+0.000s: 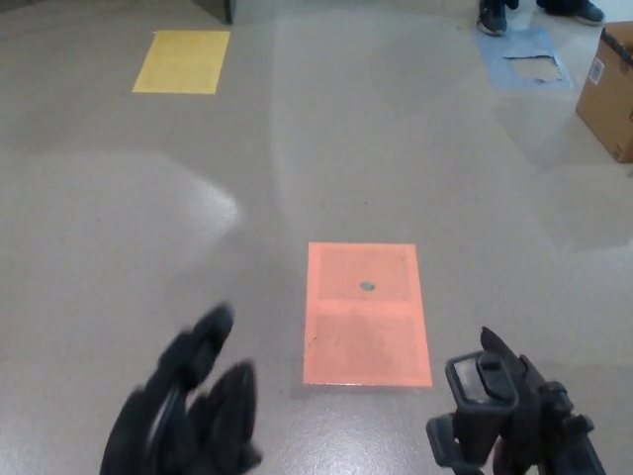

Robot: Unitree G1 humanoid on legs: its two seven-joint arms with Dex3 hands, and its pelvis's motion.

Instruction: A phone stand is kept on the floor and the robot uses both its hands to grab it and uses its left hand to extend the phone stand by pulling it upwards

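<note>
The black phone stand (pixel 482 401) rises at the bottom right, its clamp head tilted up toward the camera. My right hand (pixel 554 440) is a dark mass right behind the clamp, closed around the stand's upper part. The frame edge cuts most of it off. At the bottom left my left hand (pixel 188 416) is blurred, with its fingers spread and nothing in them. It is well to the left of the stand and does not touch it.
An orange square (pixel 364 312) with a small dark dot lies on the grey floor between my hands. A yellow square (pixel 182 60) is far left, a blue patch (pixel 524 54) and a cardboard box (pixel 611 89) far right. A person's shoes (pixel 492 14) show at the top.
</note>
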